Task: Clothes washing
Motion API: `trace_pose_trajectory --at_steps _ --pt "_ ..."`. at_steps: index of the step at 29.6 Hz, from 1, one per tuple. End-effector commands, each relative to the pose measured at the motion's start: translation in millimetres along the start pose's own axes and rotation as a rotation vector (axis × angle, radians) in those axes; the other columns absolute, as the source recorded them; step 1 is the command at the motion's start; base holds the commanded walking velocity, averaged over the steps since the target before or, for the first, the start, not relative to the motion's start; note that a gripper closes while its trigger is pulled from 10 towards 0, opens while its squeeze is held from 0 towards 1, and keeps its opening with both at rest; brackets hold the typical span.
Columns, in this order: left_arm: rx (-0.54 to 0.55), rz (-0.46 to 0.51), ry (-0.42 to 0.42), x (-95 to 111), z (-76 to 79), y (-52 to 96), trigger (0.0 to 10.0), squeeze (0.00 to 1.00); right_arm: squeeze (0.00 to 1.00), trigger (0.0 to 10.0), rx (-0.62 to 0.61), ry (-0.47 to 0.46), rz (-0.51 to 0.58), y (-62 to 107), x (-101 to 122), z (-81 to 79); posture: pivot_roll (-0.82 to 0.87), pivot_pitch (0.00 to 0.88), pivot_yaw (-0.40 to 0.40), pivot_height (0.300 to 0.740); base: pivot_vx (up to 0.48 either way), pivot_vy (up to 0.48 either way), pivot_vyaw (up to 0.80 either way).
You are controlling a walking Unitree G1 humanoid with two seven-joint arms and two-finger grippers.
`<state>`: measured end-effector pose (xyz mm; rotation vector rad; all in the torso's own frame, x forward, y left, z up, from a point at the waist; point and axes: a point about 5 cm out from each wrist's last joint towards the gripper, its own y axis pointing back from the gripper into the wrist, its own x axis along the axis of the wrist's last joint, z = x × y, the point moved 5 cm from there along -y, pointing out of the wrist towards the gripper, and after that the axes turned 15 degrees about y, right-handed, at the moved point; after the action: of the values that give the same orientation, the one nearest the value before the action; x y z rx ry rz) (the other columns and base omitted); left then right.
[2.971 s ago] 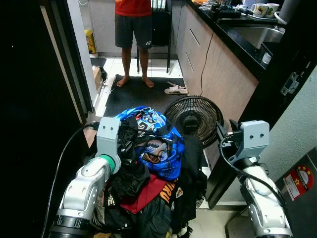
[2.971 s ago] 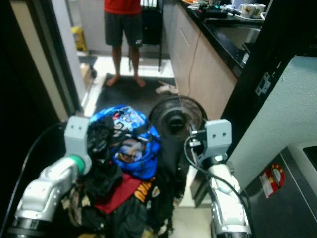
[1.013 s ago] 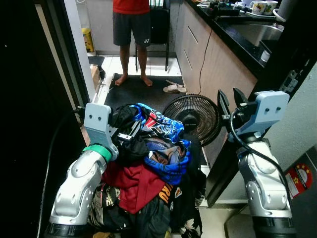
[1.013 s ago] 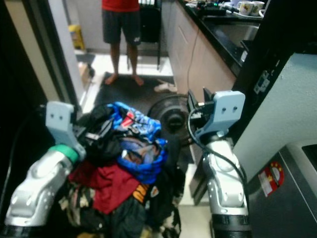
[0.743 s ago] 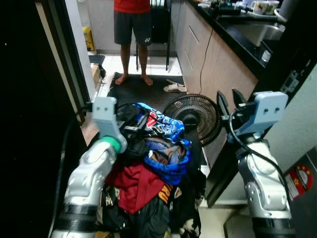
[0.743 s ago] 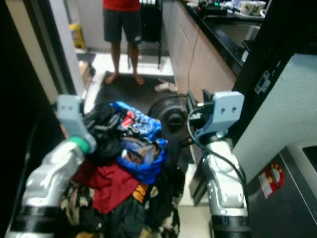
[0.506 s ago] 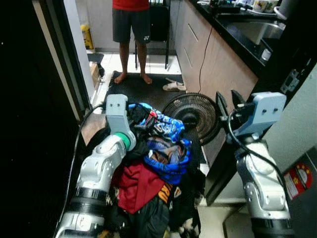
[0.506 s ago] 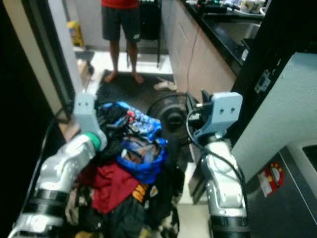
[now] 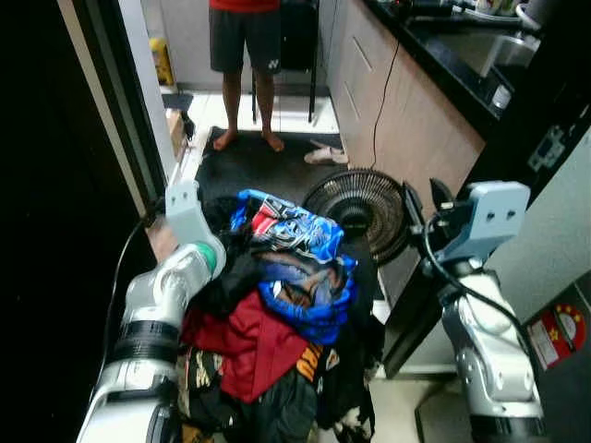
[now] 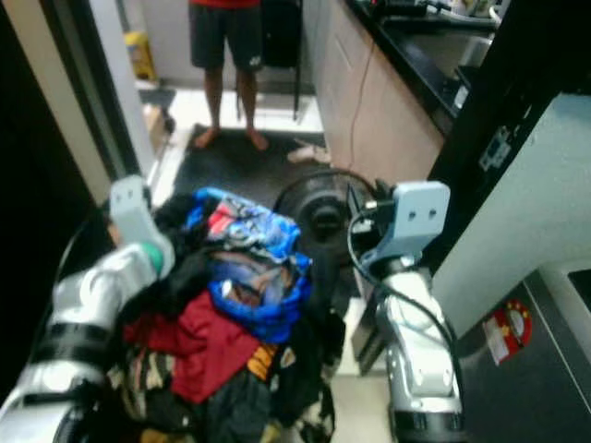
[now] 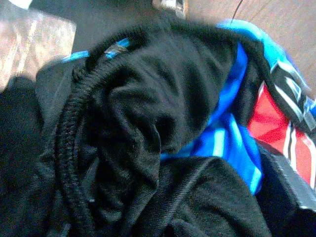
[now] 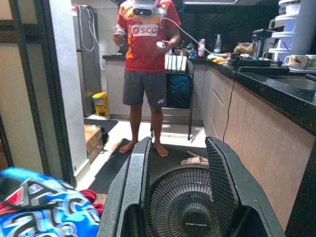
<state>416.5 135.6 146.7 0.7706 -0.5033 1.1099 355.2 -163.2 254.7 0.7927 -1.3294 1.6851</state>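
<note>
Heap of clothes [image 9: 277,323] piled in front of the robot, soft, floppy, apt to shed pieces. Left hand [image 9: 222,242] buried in black cloth [image 11: 138,133]; grip cannot be told. Right hand [image 12: 177,197] spread wide, empty, near the fan [image 9: 360,208]. Best hold: scoop low underneath.

The left gripper [image 9: 222,242] is buried in the heap of dark, red and blue clothes [image 9: 277,323], so its black fingers cannot be made out. The heap's near end is cut by the picture's bottom edge. The barefoot person in grey shorts [image 9: 245,55] at the far end is cut off above the waist. The right eye view is blurred throughout.
</note>
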Motion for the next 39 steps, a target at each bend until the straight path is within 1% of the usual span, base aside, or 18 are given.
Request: trace_pose_trajectory --at_steps 1,2,4,11,13,14,15,16,19,21,23,25,26,27,29,30,36,39 --pt "0.071 -0.136 0.034 -38 -23.4 2.4 3.6 0.0 0.0 10.0 0.001 0.006 -0.012 2.1 -2 0.7 -0.07 0.108 -0.002 0.74 0.0 0.0 0.0" --pt "0.077 -0.138 0.03 -39 -26.7 4.3 0.7 0.0 0.0 10.0 0.004 0.004 -0.012 1.3 -2 -0.2 -0.07 0.107 -0.006 0.74 0.0 0.0 0.0" --pt "0.088 -0.134 0.013 -38 -29.7 3.3 0.0 0.0 0.0 10.0 0.01 0.002 -0.011 0.2 -2 -1.2 -0.07 0.106 -0.01 0.74 0.0 0.0 0.0" --pt "0.043 -0.087 -0.013 -28 -21.4 3.1 0.0 0.0 0.0 10.0 0.015 0.0 -0.009 -1.4 -1 -2.5 -0.07 0.103 -0.012 0.74 0.0 0.0 0.0" --pt "-0.014 0.007 -0.109 -16 -7.8 7.0 0.0 0.0 0.0 10.0 0.013 0.001 -0.008 -1.2 -1 -1.7 -0.07 0.099 -0.009 0.74 0.0 0.0 0.0" --pt "-0.014 0.007 -0.109 -16 -7.8 7.0 0.0 0.0 0.0 10.0 0.013 0.001 -0.008 -1.2 -1 -1.7 -0.07 0.099 -0.009 0.74 0.0 0.0 0.0" --pt "-0.054 0.058 -0.18 -10 1.8 10.4 0.0 0.0 0.0 10.0 0.011 0.002 -0.009 -1.0 -1 -1.1 -0.07 0.099 -0.009 0.74 0.0 0.0 0.0" --pt "-0.054 0.058 -0.18 -10 1.8 10.4 0.0 0.0 0.0 10.0 0.011 0.002 -0.009 -1.0 -1 -1.1 -0.07 0.099 -0.009 0.74 0.0 0.0 0.0" --pt "-0.195 0.226 -0.352 10 38.4 26.3 0.0 0.0 0.0 10.0 0.006 0.005 -0.008 -0.5 0 0.4 -0.07 0.099 -0.009 0.74 0.0 0.0 0.0" --pt "-0.195 0.226 -0.352 10 38.4 26.3 0.0 0.0 0.0 10.0 0.006 0.005 -0.008 -0.5 0 0.4 -0.07 0.099 -0.009 0.74 0.0 0.0 0.0" --pt "-0.287 0.405 -0.472 33 71.5 45.5 0.0 0.0 0.0 10.0 0.005 0.006 -0.006 -0.4 0 1.0 -0.08 0.082 -0.007 0.74 0.0 0.0 0.0" --pt "-0.314 0.462 -0.504 40 82.5 53.0 0.0 0.0 0.0 10.0 0.005 0.006 -0.005 -0.5 0 1.2 -0.08 0.082 -0.007 0.74 0.0 0.0 0.0" --pt "-0.35 0.528 -0.558 50 97.7 64.3 0.4 0.0 0.0 10.0 0.005 0.006 -0.003 -0.9 0 1.3 -0.08 0.076 -0.006 0.74 0.0 0.0 0.0" --pt "-0.384 0.597 -0.596 59 111.9 76.5 5.2 0.0 0.0 10.0 0.005 0.006 -0.001 -1.6 1 1.1 -0.07 0.071 -0.005 0.74 0.0 0.0 0.0" --pt "-0.405 0.64 -0.617 64 120.5 84.6 5.2 0.0 0.0 10.0 0.005 0.005 0.001 -2.1 1 1.0 -0.07 0.071 -0.005 0.74 0.0 0.0 0.0" --pt "-0.432 0.691 -0.636 71 129.5 95.0 0.0 0.0 0.0 10.0 0.006 0.003 0.005 -3.2 2 0.8 -0.07 0.071 -0.005 0.74 0.0 0.0 0.0" --pt "-0.507 0.809 -0.702 85 153.5 124.6 0.0 0.0 0.0 10.0 0.007 -0.004 0.019 -7.0 4 -0.8 -0.05 0.05 -0.002 0.74 0.0 0.0 0.0" --pt "-0.501 0.835 -0.706 89 155.8 128.1 0.0 0.0 0.0 10.0 0.007 -0.005 0.021 -7.6 5 -1.0 -0.05 0.05 -0.002 0.74 0.0 0.0 0.0"
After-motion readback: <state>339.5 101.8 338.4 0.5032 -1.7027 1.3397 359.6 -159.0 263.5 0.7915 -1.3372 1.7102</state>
